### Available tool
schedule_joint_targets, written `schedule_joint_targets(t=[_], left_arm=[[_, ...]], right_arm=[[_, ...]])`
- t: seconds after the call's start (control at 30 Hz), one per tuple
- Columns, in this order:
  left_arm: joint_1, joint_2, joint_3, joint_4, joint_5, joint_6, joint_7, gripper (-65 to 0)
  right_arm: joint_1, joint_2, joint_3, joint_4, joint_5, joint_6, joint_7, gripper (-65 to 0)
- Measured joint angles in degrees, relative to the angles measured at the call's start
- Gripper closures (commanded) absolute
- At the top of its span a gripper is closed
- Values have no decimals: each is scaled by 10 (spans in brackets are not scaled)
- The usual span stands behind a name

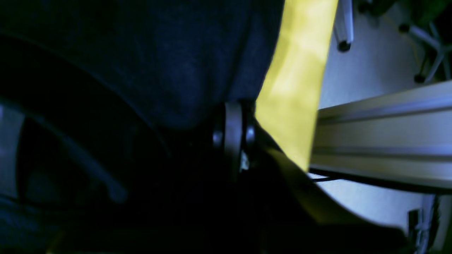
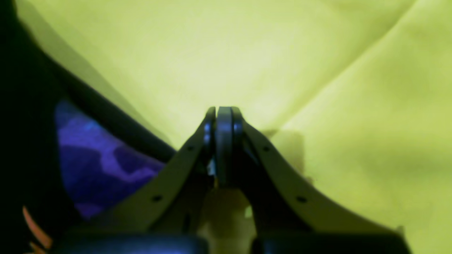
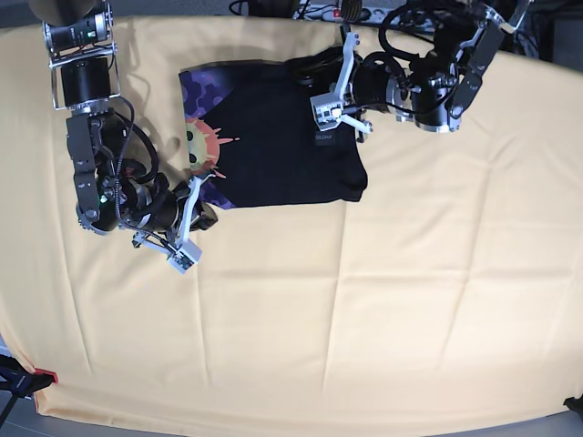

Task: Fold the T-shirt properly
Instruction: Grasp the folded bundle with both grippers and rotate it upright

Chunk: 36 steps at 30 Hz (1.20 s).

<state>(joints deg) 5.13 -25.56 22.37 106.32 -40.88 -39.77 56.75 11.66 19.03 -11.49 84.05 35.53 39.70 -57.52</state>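
A pale yellow tablecloth (image 3: 364, 309) covers the counter. The T-shirt (image 3: 273, 146) lies partly folded near its far edge, a strip of print showing along one side. Both sets of fingers are pressed together: the left gripper (image 3: 330, 114) holding up the T-shirt's black edge, the right gripper (image 3: 196, 196) empty beside the printed edge. Folding looks mid-way; next, opening the right gripper to pinch an edge.

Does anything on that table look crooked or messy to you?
Slightly. The T-shirt is folded into a rough rectangle, but it lies a little askew on the tablecloth, and a strip of its purple and orange print shows along one edge. The tablecloth has creases. Nothing looks spilled or damaged.
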Motion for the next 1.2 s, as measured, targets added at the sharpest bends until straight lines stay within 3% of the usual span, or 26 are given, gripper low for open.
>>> schedule_joint_targets(t=[0.4, 0.63, 0.77, 0.83, 0.9, 1.03, 1.1, 1.13, 1.2], left_arm=[[-142, 5, 55, -148, 19, -15, -89, 0], [-196, 0, 56, -173, 35, -15, -86, 0], [-236, -24, 57, -182, 82, -12, -109, 0], [-255, -31, 55, -188, 96, -8, -118, 0], [-271, -31, 54, -205, 100, -8, -148, 0], [-291, -21, 55, -266, 99, -5, -263, 0], [-305, -22, 56, -278, 98, -3, -237, 0], [-315, -27, 57, -277, 92, -3, -200, 0], [-340, -47, 57, -256, 14, 3, -106, 0]], right_arm=[[-49, 7, 3, 53, 17, -1, -14, 0], [-126, 6, 18, 151, 9, -2, -31, 0], [-185, 8, 52, 242, 11, -3, -60, 0], [-216, 6, 75, 289, 11, -27, -62, 0], [-248, 7, 95, 328, 13, -37, -60, 0], [-330, -7, 104, 372, 7, -43, -31, 0], [-358, -18, 101, 389, -18, -37, -18, 0], [-363, -19, 100, 401, -39, -49, -9, 0], [-357, -17, 109, 428, -91, -88, 9, 0]])
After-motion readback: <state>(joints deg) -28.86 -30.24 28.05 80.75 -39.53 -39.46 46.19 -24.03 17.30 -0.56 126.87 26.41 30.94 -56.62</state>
